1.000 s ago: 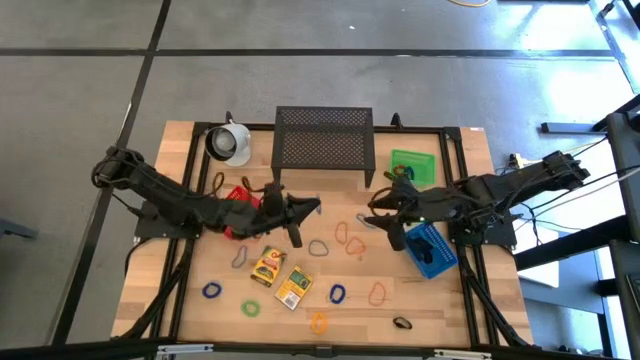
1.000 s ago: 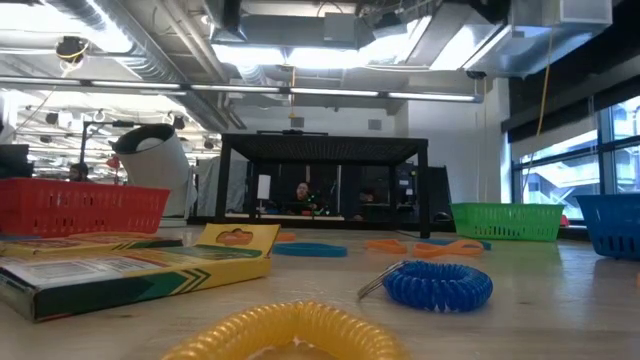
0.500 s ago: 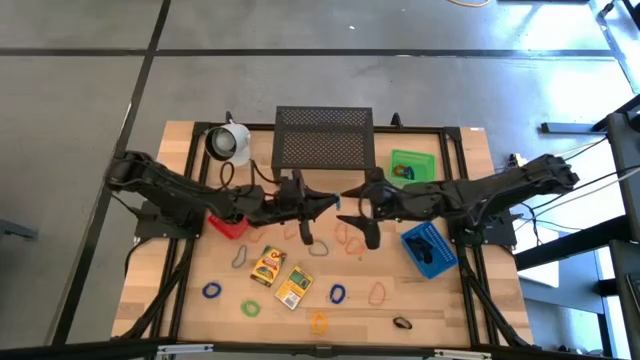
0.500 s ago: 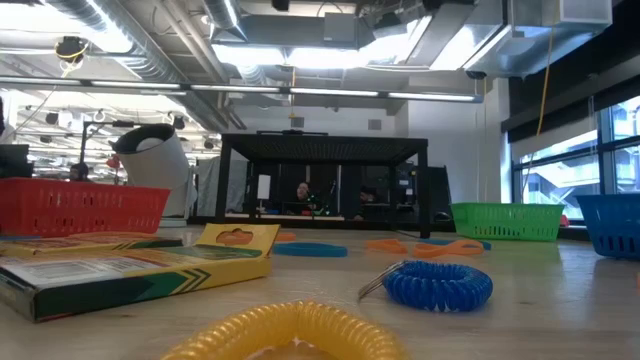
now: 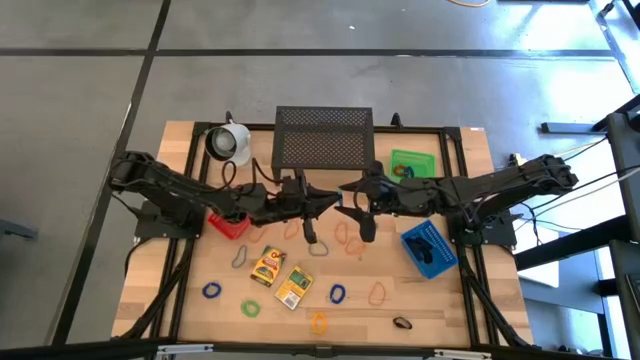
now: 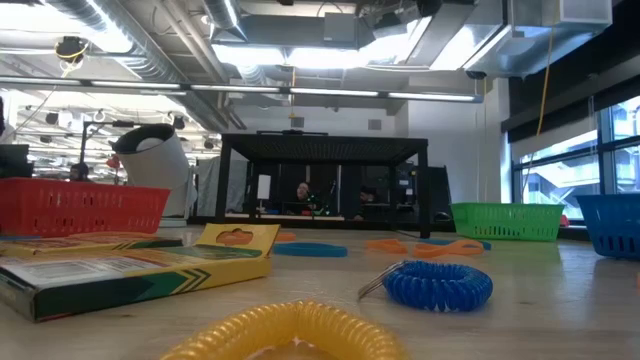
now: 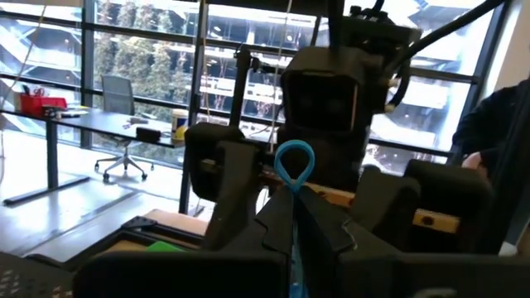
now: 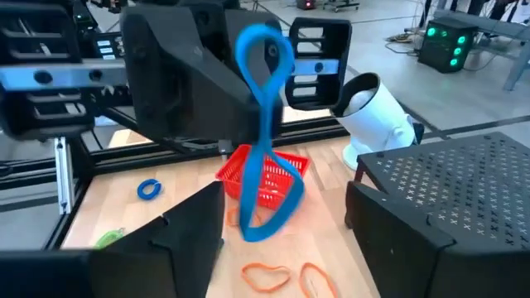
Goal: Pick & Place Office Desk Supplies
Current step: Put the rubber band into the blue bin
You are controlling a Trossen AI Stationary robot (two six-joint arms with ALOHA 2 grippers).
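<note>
While both arms meet over mid-table, here's the rundown:

left gripper (image 5: pixel 330 203): pinched tight on a blue loop (image 7: pixel 293 165), held up off the wood, pointing at the other arm.
blue loop: hangs stretched between the two grippers in the right wrist view (image 8: pixel 267 124), in front of the red bin.
right gripper (image 5: pixel 352 205): fingers spread wide, one either side of the loop, not clamping it as far as I can see.
table stuff: orange loops (image 5: pixel 343 236) lying right below the meeting point, two yellow packets (image 5: pixel 280 276) nearer the front edge.
bins: red bin (image 5: pixel 227 224) under the left arm, blue bin (image 5: pixel 430 250) under the right arm, green bin (image 5: pixel 412 164) behind it.
white mug (image 5: pixel 229 142): back left corner, beside the stand.
</note>
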